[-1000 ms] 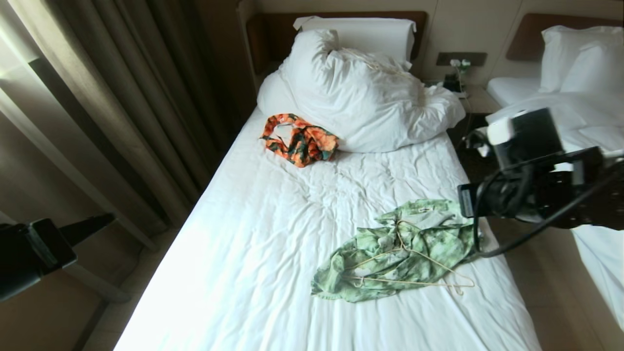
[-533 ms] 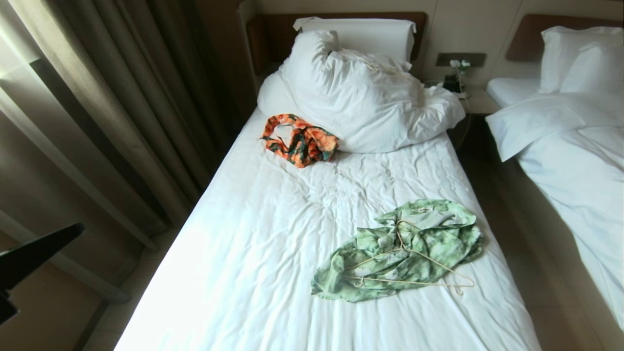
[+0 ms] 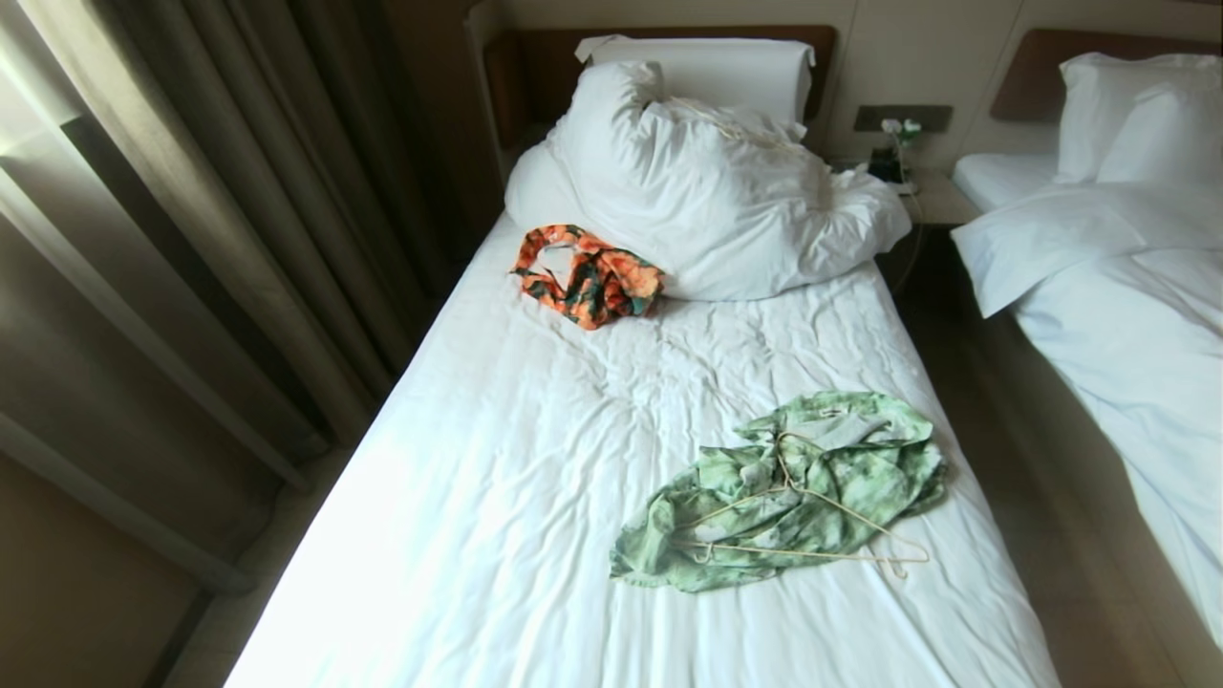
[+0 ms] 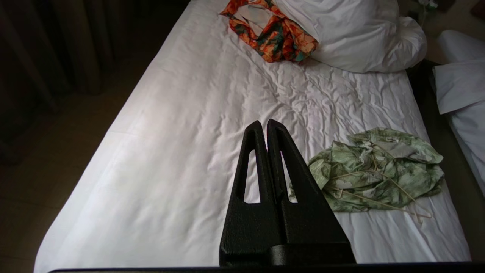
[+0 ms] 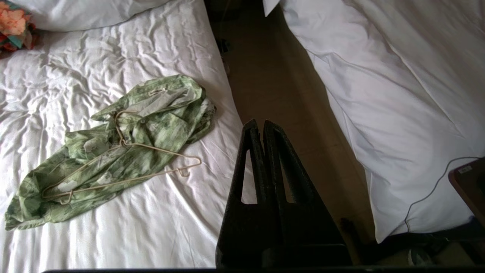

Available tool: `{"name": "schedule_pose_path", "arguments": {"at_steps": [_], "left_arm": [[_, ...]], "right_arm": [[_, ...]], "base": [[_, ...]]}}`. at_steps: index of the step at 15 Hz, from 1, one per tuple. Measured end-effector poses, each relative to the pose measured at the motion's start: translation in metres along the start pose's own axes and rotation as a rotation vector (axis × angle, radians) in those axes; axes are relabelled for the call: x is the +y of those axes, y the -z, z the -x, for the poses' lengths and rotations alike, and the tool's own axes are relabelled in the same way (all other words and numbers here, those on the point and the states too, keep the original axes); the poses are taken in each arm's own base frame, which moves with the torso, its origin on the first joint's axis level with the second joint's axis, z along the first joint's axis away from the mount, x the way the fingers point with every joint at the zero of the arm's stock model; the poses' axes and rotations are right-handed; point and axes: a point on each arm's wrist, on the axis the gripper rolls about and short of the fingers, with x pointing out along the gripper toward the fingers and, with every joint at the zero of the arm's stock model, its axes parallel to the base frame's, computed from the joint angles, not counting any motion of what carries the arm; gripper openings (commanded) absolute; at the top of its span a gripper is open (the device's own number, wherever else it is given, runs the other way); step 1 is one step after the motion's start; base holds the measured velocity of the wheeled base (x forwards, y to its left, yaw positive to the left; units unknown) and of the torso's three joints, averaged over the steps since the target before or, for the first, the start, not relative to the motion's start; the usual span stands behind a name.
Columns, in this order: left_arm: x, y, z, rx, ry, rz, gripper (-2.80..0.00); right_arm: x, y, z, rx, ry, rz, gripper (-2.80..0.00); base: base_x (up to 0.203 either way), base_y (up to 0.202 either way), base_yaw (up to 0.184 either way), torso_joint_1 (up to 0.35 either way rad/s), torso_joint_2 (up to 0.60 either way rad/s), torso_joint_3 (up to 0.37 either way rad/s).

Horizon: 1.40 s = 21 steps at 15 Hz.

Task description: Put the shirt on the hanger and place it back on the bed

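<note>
The green and white shirt (image 3: 783, 492) lies crumpled on the bed (image 3: 535, 478) near its right edge. The thin cream hanger (image 3: 812, 526) rests on top of the shirt, one end sticking out onto the sheet. Both also appear in the wrist views: the shirt (image 4: 379, 170) (image 5: 113, 148) and the hanger (image 4: 382, 189) (image 5: 151, 159). My left gripper (image 4: 264, 123) is shut and empty, held well above the sheet, apart from the shirt. My right gripper (image 5: 261, 123) is shut and empty, above the bed's right edge beside the floor gap. Neither arm shows in the head view.
An orange and dark green garment (image 3: 588, 272) lies against the bulky white duvet (image 3: 707, 191) and pillow (image 3: 707, 67) at the headboard. Curtains (image 3: 191, 191) hang on the left. A second white bed (image 3: 1127, 315) stands on the right across a floor gap (image 3: 1013, 459), with a nightstand (image 3: 932, 196) between.
Both arms have drawn back out of the head view: the right arm left first, then the left. The shirt and hanger have not moved.
</note>
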Motion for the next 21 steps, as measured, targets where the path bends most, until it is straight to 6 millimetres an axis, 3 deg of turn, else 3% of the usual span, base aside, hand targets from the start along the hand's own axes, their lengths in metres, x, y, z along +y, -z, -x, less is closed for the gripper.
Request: {"name": "schedule_pose_path", "arguments": {"at_steps": [3, 5, 10, 15, 21], "left_arm": [[0.005, 0.022, 0.012, -0.021, 0.022, -0.029, -2.8], [0.009, 0.037, 0.016, -0.022, 0.047, -0.059, -2.8], [0.022, 0.089, 0.014, 0.029, 0.073, -0.203, -2.8], [0.025, 0.099, 0.012, 0.005, 0.031, -0.318, -2.8], [0.027, 0.104, 0.009, 0.007, 0.027, -0.276, -2.8]], "right_arm": [[-0.009, 0.029, 0.029, -0.009, 0.029, -0.019, -2.8], [-0.007, 0.053, 0.037, 0.02, -0.021, -0.022, -2.8], [0.002, 0.1, 0.017, 0.088, -0.209, -0.017, -2.8], [0.01, 0.141, -0.006, 0.079, -0.374, 0.059, -2.8], [0.008, 0.177, -0.008, 0.065, -0.452, 0.127, -2.8]], "base": [[0.0, 0.0, 0.0, 0.0, 0.0, 0.0], [0.0, 0.0, 0.0, 0.0, 0.0, 0.0], [0.0, 0.0, 0.0, 0.0, 0.0, 0.0], [0.0, 0.0, 0.0, 0.0, 0.0, 0.0], [0.0, 0.0, 0.0, 0.0, 0.0, 0.0]]}}
